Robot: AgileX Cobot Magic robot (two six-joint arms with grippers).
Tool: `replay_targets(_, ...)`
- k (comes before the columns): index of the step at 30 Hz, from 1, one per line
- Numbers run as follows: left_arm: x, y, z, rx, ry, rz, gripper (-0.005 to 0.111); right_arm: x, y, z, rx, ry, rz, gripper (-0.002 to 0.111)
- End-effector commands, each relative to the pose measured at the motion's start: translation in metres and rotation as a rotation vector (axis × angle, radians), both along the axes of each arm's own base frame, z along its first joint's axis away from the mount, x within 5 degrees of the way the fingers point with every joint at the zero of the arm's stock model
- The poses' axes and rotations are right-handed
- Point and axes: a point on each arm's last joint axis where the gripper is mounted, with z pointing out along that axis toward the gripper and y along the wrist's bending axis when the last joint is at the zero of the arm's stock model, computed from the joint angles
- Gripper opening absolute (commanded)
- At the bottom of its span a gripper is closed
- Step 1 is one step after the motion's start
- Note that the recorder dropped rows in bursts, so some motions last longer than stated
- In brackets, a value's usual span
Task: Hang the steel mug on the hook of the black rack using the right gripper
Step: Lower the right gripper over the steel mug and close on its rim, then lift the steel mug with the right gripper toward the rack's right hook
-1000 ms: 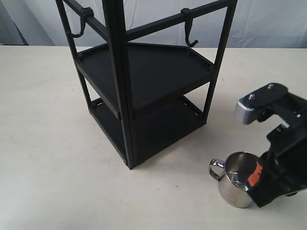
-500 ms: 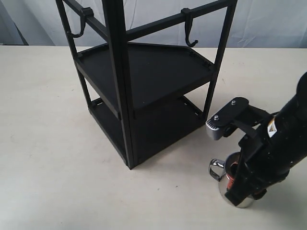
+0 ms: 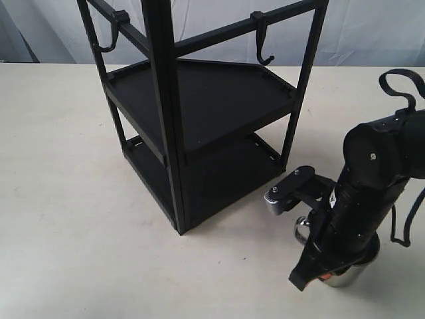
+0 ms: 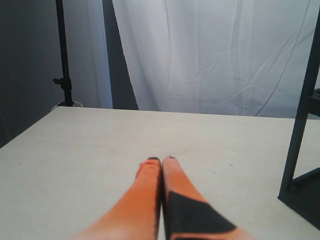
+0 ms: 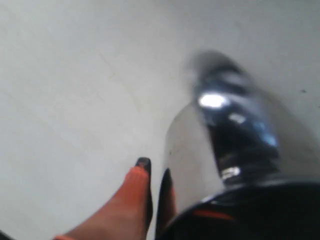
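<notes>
Since the earlier frames our right claw (image 3: 325,266) has swung down and across until its black body covers most of the steel mug (image 3: 348,274), which stands on the worktop (image 3: 66,199) just right of the black rack (image 3: 199,119), well below the hook (image 3: 261,41) on the top rail. From our right wrist we see one orange finger (image 5: 132,197) just outside the mug's polished wall (image 5: 200,150), but we cannot tell whether the claw grips it. Our left claw (image 4: 161,161) is held well above bare worktop with fingertips pressed together, holding nothing.
</notes>
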Motion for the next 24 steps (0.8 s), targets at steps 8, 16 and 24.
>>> replay_targets(8,0.000,0.000,0.001,-0.001,-0.010,-0.007,0.002,-0.002,0.005,0.039,0.188,-0.177,-0.028,-0.001)
replay_targets(16,0.000,0.000,0.001,-0.001,-0.010,-0.007,0.002,-0.019,-0.003,0.109,0.407,-0.500,0.051,-0.001)
replay_targets(24,0.000,0.000,0.001,-0.001,-0.010,-0.007,0.002,-0.037,-0.019,0.150,0.607,-0.630,0.054,-0.001)
